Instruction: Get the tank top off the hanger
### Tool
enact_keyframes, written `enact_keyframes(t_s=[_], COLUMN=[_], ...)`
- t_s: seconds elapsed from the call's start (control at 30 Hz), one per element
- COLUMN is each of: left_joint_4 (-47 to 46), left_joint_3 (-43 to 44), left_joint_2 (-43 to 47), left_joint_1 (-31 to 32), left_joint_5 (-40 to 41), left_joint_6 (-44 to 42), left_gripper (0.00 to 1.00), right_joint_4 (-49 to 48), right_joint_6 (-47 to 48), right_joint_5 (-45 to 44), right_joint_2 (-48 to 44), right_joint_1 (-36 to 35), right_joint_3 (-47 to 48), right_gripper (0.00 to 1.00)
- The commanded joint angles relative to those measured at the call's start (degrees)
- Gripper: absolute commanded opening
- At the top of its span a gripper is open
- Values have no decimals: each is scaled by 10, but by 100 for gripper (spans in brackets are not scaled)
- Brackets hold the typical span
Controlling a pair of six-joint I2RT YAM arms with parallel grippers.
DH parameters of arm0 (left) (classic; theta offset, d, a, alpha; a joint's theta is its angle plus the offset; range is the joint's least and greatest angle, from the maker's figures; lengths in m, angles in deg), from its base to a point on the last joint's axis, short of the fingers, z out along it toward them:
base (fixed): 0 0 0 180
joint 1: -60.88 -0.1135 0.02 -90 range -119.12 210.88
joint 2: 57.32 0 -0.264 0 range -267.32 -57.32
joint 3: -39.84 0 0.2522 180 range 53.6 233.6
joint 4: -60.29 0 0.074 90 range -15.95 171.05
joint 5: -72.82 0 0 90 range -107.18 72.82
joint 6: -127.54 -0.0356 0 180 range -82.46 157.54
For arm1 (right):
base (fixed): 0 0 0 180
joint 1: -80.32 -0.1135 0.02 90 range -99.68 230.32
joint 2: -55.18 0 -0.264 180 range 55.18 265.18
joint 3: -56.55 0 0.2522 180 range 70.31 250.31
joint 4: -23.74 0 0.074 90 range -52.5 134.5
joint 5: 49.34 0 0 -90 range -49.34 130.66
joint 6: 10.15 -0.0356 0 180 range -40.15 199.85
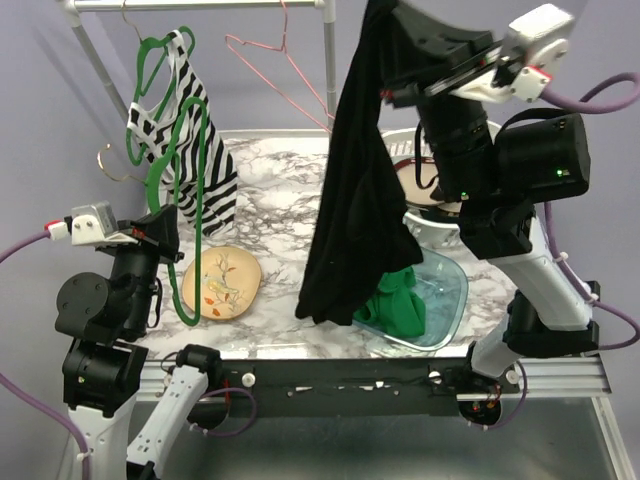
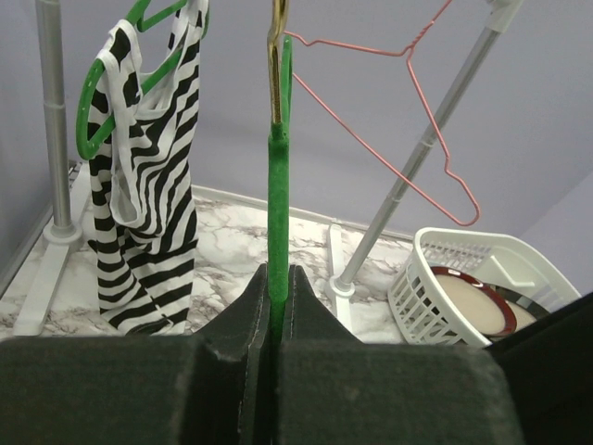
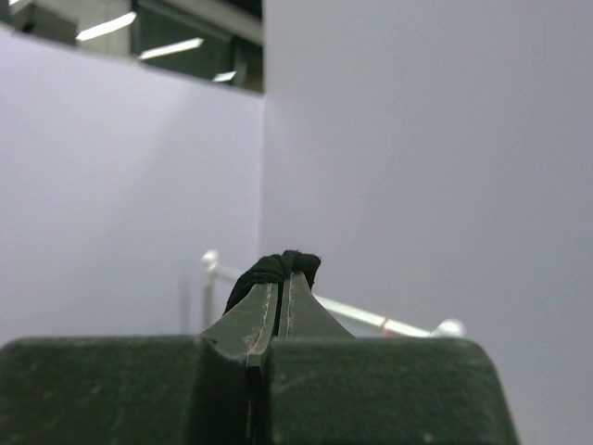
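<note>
A black tank top [image 1: 360, 180] hangs from my right gripper [image 1: 398, 35], which is raised high at the right and shut on its top edge. A pinch of the black fabric [image 3: 278, 267] pokes above the closed right gripper [image 3: 287, 278] in the right wrist view. My left gripper [image 1: 160, 235] is shut on a bare green hanger [image 1: 195, 200] at the left; its green bar [image 2: 278, 204] rises between the closed left gripper [image 2: 276, 273]. The black top hangs apart from this hanger.
A striped tank top [image 1: 190, 130] on a second green hanger hangs from the rack rail, beside an empty pink hanger [image 1: 280, 60]. A white basket [image 1: 440, 228] with plates stands at the back right. A clear dish [image 1: 445, 295] holds green cloth. An oval plate [image 1: 222, 282] lies front left.
</note>
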Motion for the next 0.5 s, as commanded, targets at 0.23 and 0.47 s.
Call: enact_keyframes(t_s=[0.23,0.47], left_joint_4=[-9,-18], left_joint_3=[27,24], left_joint_2=[-4,-9], left_joint_1=[3,3], left_joint_5=[-18,-25], left_joint_6=[-9,-10], left_gripper=[0,0], right_joint_4=[-163,-155], right_joint_6=[153,94], right_joint_5=[27,-48], right_joint_2=[-25,-125], right_joint_1=[86,104], right_joint_3=[41,-146], right_gripper=[1,1])
